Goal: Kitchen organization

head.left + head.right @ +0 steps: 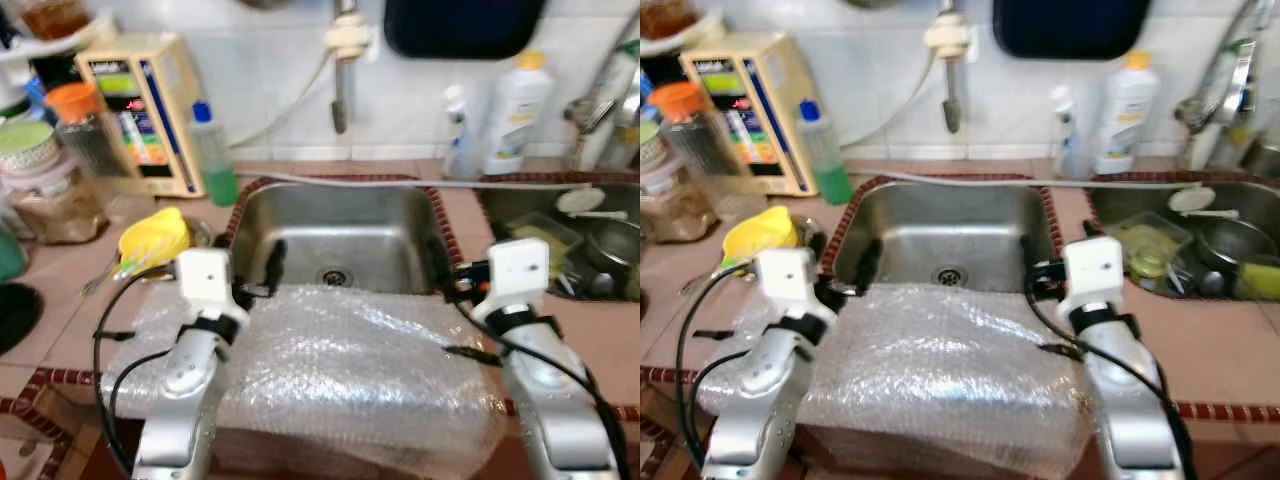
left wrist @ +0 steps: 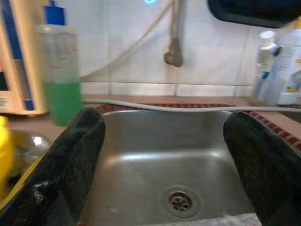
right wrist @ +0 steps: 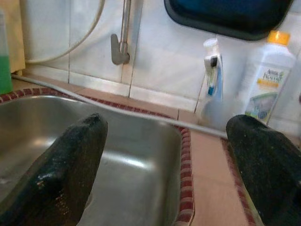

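Bubble wrap lies across the lower centre of the frame, long axis left to right on the table, between left gripper and right gripper, both jaws wide and holding nothing.

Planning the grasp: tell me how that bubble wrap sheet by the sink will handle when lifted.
The bubble wrap drapes over the counter edge, so it is probably floppy and would sag between the left hand and right hand. It looks thin and clear, likely very light. Its glossy surface may slip.

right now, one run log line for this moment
left gripper: open, over sink | right gripper: open, over sink | bubble wrap: on front counter edge
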Controlling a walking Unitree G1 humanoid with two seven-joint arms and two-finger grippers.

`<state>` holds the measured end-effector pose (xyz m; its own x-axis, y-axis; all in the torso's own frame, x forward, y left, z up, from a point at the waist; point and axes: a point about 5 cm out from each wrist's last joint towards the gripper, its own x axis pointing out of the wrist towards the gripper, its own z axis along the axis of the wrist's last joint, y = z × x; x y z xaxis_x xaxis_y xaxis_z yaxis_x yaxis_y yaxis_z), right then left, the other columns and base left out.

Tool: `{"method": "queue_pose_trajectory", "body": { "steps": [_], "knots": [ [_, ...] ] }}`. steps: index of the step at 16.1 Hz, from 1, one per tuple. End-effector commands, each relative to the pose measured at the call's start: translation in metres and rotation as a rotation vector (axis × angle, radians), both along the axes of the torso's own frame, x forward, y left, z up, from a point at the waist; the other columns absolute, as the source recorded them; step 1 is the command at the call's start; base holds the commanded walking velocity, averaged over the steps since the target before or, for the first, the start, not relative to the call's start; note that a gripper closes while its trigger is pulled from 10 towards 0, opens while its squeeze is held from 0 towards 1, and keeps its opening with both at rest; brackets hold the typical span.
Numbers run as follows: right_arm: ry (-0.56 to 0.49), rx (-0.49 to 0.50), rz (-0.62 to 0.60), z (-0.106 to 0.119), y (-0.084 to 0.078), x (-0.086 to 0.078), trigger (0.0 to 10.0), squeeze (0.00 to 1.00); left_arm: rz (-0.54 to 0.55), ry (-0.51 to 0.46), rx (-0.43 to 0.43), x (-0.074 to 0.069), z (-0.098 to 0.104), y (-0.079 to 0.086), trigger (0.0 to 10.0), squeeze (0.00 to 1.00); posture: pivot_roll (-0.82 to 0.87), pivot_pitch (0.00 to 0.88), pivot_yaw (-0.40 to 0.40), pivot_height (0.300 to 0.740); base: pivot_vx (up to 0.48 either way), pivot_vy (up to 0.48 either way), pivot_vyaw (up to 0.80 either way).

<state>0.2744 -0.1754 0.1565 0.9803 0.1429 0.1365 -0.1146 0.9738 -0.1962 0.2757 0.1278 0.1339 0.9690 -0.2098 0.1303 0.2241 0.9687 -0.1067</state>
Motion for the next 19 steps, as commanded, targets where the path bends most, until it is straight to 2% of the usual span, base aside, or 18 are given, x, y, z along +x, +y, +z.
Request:
{"method": "queue_pose_trajectory", "body": {
  "steps": [1,9,12,15,19],
  "knots": [
    [-0.016,0.013,0.027,0.004,0.008,0.001,10.0,0.00,0.038,0.002,0.016,0.001,0.001,0.011,10.0,0.00,-0.02,0.000,0.058,0.740,0.000,0.000,0.00],
    [0.033,0.083,0.069,0.003,0.017,0.002,10.0,0.00,0.161,-0.003,0.061,0.005,0.004,0.024,10.0,0.00,-0.02,0.000,0.059,0.740,0.000,0.000,0.00],
    [0.031,0.086,0.170,0.008,0.032,-0.002,10.0,0.00,0.326,-0.023,0.108,0.008,0.008,0.049,10.0,0.00,-0.02,0.000,0.058,0.740,0.000,0.000,0.00],
    [0.068,0.168,0.302,0.007,0.047,-0.007,10.0,0.00,0.393,-0.007,0.138,0.006,0.004,0.059,10.0,0.00,-0.02,0.000,0.056,0.740,0.000,0.000,0.00],
    [0.147,0.132,0.415,0.001,0.054,-0.015,10.0,0.00,0.455,0.038,0.124,0.007,-0.004,0.068,10.0,0.00,-0.03,0.000,0.055,0.740,0.000,0.000,0.00]
  ]
}}
